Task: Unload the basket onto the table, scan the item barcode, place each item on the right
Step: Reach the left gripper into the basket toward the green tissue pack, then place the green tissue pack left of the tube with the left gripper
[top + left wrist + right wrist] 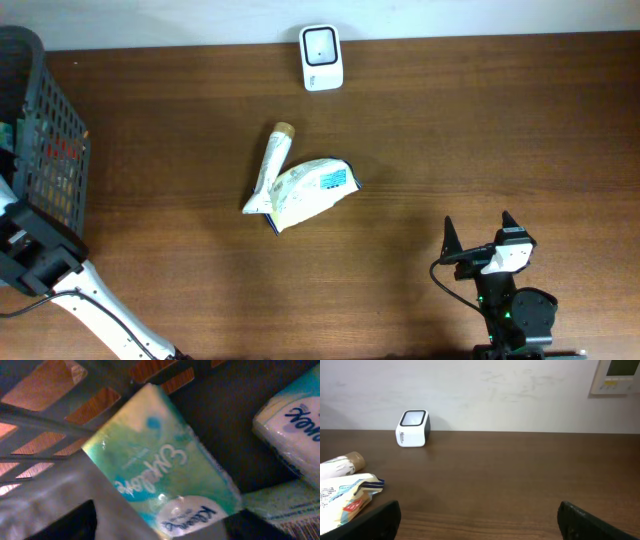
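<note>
The left wrist view looks into the dark basket (pixel 45 415), where a green Kleenex tissue pack (pixel 160 470) lies tilted. My left gripper (pixel 167 527) is open just over it. The lower end of the pack sits between its two dark fingers, and a blurred grey surface lies behind the left one. The white barcode scanner (pixel 321 57) stands at the table's far edge, facing up. My right gripper (pixel 478 238) hovers open and holds nothing near the front right. It faces the scanner (pixel 413 428) from afar.
The basket (pixel 40 150) stands at the table's left edge, with my left gripper's fingers outside the overhead view. More tissue packs (pixel 295 425) lie in it. A capped tube (pixel 272 160) and a white snack packet (pixel 312 187) lie mid-table.
</note>
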Controlling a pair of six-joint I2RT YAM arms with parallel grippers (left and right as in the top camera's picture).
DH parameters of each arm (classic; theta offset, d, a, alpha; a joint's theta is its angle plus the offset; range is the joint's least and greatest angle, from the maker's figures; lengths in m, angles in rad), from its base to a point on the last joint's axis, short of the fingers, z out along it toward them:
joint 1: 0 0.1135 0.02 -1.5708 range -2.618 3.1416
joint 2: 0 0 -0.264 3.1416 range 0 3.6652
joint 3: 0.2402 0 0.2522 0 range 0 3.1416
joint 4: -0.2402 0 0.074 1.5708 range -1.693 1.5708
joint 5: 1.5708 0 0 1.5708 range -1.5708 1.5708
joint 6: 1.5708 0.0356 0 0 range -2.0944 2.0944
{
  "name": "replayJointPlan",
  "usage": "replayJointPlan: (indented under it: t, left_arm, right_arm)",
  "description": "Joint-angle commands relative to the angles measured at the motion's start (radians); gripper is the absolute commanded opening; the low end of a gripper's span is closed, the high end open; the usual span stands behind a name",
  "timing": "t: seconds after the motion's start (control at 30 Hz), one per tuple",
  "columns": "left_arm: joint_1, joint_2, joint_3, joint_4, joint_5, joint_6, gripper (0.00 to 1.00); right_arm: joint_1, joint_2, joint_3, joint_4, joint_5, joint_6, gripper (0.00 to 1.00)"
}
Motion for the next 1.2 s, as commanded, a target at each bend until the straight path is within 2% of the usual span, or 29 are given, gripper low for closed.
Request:
replayJointPlan:
  t: [0.0,0.03,0.13,0.2,0.23,0.27,0.37,0.4,0.43,0.57,0.67,0.87,0.97,1.07,1.17]
  left_arm:
    - [0.016,0.063,0.001,0.015,-0.041,-0.014,0.54]
    - [0.016,0.072,0.000,0.021,-0.041,-0.014,0.49]
    - [0.017,0.105,0.001,0.014,-0.041,-0.010,0.53]
    - [0.021,0.125,0.001,0.014,-0.040,-0.010,0.82]
    - [0.021,0.129,0.001,0.014,-0.040,-0.010,0.87]
    - [0.021,0.133,0.001,0.018,-0.041,-0.010,0.85]
    - [0.027,0.138,0.000,0.040,-0.037,-0.010,0.38]
    - [0.027,0.138,0.001,0.041,-0.037,-0.010,0.29]
    - [0.027,0.138,0.001,0.039,-0.037,-0.010,0.00]
    - [0.027,0.121,0.006,-0.072,-0.037,-0.010,0.00]
    - [0.022,0.040,0.051,-0.162,-0.036,-0.010,0.00]
    - [0.023,-0.197,0.068,-0.205,0.092,-0.011,0.00]
    - [0.023,-0.195,0.064,-0.251,0.116,-0.057,0.00]
    - [0.015,-0.205,0.065,-0.289,0.193,-0.058,0.00]
    - [-0.008,-0.256,0.067,-0.301,0.192,-0.054,0.00]
  right_arm:
    - [-0.005,-0.006,-0.006,-0.003,-0.013,0.000,0.99]
    - [-0.005,-0.006,-0.006,-0.003,-0.013,0.000,0.99]
    - [-0.005,-0.006,-0.006,-0.003,-0.013,0.000,0.99]
    - [-0.005,-0.006,-0.006,-0.003,-0.013,0.000,0.99]
    - [-0.005,-0.006,-0.006,-0.003,-0.013,0.000,0.99]
    - [-0.005,-0.006,-0.006,-0.003,-0.013,0.000,0.99]
    - [-0.005,-0.006,-0.006,-0.003,-0.013,0.000,0.99]
    - [-0.005,-0.006,-0.006,-0.003,-0.013,0.000,0.99]
    - [-0.005,-0.006,-0.006,-0.003,-0.013,0.000,0.99]
    - [-0.005,-0.006,-0.006,-0.003,-0.013,0.000,0.99]
    - [-0.005,-0.006,-0.006,-0.003,-0.013,0.000,0.99]
    - [-0.005,-0.006,-0.006,-0.003,-0.013,0.000,0.99]
    - [-0.005,-0.006,-0.006,-0.003,-0.013,0.000,0.99]
    - [-0.005,-0.006,-0.006,-0.003,-0.013,0.000,0.99]
    - [-0.005,-0.006,-0.006,-0.003,-0.013,0.000,0.99]
